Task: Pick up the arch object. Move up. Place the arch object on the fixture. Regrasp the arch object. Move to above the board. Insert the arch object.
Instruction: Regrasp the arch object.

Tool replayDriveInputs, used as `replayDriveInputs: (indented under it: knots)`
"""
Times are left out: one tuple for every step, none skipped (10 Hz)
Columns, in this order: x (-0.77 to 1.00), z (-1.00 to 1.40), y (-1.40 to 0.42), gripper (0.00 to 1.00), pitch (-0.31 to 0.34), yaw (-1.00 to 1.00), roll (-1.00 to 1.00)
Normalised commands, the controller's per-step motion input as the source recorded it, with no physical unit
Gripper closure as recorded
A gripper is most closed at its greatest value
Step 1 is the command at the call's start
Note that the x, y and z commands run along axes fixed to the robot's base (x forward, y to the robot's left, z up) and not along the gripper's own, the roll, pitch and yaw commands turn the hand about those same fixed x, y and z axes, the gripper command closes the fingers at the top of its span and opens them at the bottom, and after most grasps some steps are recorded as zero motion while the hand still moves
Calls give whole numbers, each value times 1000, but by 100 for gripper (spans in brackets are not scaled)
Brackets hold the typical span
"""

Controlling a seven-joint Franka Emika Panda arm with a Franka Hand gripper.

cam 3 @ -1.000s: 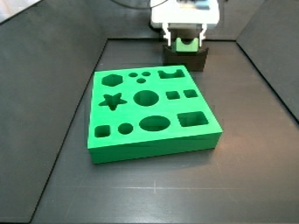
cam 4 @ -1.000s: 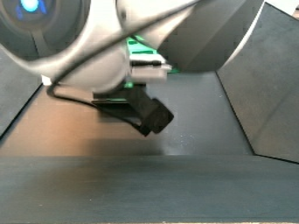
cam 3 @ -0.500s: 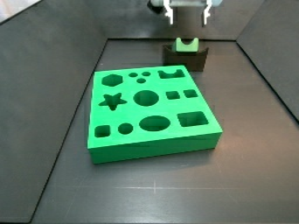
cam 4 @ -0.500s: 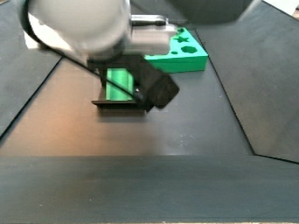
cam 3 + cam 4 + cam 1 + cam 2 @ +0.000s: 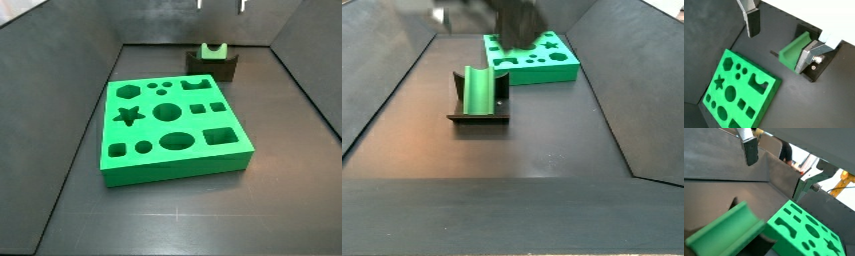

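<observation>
Lying flat on the dark floor [image 5: 174, 215]: the board [image 5: 175, 128], a big green slab, filling the middle of a side view [image 5: 532, 58] and showing star, round, square, oval and arch cutouts. Also showing in both wrist views [image 5: 739, 91] [image 5: 807, 230].

Standing just beyond the board, at about 1 o'clock from its centre in a side view: the fixture [image 5: 214, 68], a dark block, close to the board's far edge but apart from it. Appearing in a side view [image 5: 478, 116] nearer the camera than the board, at about 7 o'clock from it.

Resting on top of the fixture: the arch object [image 5: 213, 50], a small green piece, lying along the fixture's cradle [image 5: 480, 90] with its grooved side facing up. Sitting against the fixture in both wrist views [image 5: 793, 50] [image 5: 725, 228].

Hanging high above the fixture: the gripper [image 5: 221, 5], only its finger tips showing at the top edge of a side view. Spread wide and holding nothing, with one finger [image 5: 751, 19] well clear of the arch object and the other [image 5: 814, 51] off to its far side, neither touching it.
</observation>
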Motion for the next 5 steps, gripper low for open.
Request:
replayDriveInputs:
  knots:
    - [-81, 485, -678, 0, 41, 19, 1000]
    - [-57, 261, -495, 0, 39, 19, 1000]
    - [-40, 59, -308, 0, 37, 19, 1000]
    - [-25, 26, -58, 0, 35, 19, 1000]
    - [-31, 39, 9, 0, 34, 19, 1000]
